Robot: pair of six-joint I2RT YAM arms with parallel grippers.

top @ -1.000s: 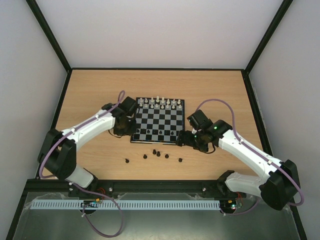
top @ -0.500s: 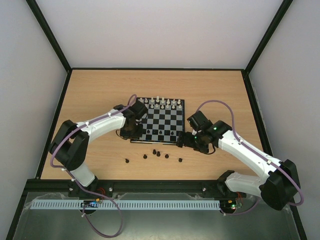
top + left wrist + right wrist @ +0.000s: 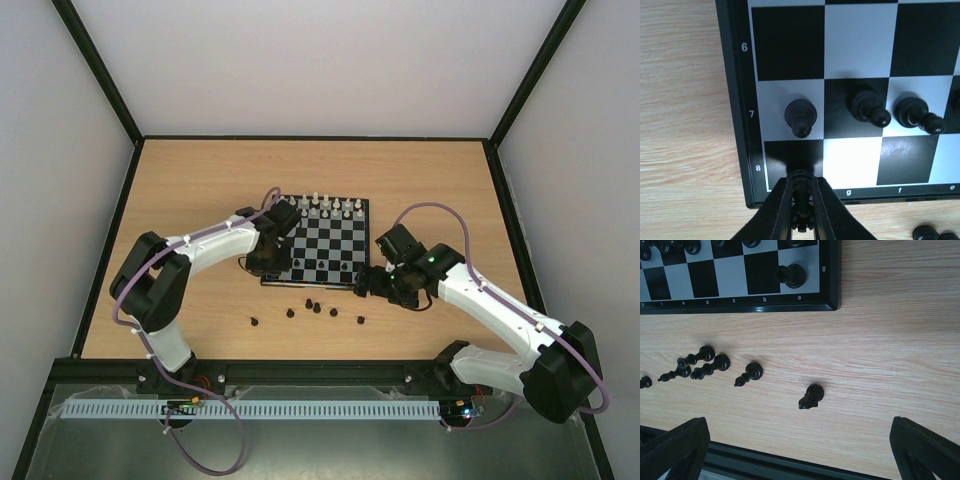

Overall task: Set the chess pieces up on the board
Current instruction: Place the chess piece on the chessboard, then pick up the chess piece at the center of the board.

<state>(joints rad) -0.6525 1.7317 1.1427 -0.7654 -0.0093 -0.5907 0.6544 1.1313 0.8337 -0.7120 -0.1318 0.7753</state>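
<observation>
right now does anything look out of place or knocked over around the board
Nothing damaged or spilled. Six black chess pieces sit loose on the table just off the board, not yet placed. The left gripper holds another black piece at its corner square.

Pawns (image 3: pixel 867 106) are lining row 7 just above the piece (image 3: pixel 801 212) in our left gripper (image 3: pixel 801 184); squares (image 3: pixel 860 35) higher up are lying bare. Between the spread jaws of our right gripper (image 3: pixel 798 440), a knight (image 3: pixel 811 396) is sitting alone, loose pieces (image 3: pixel 705 362) crowding mid-left.
</observation>
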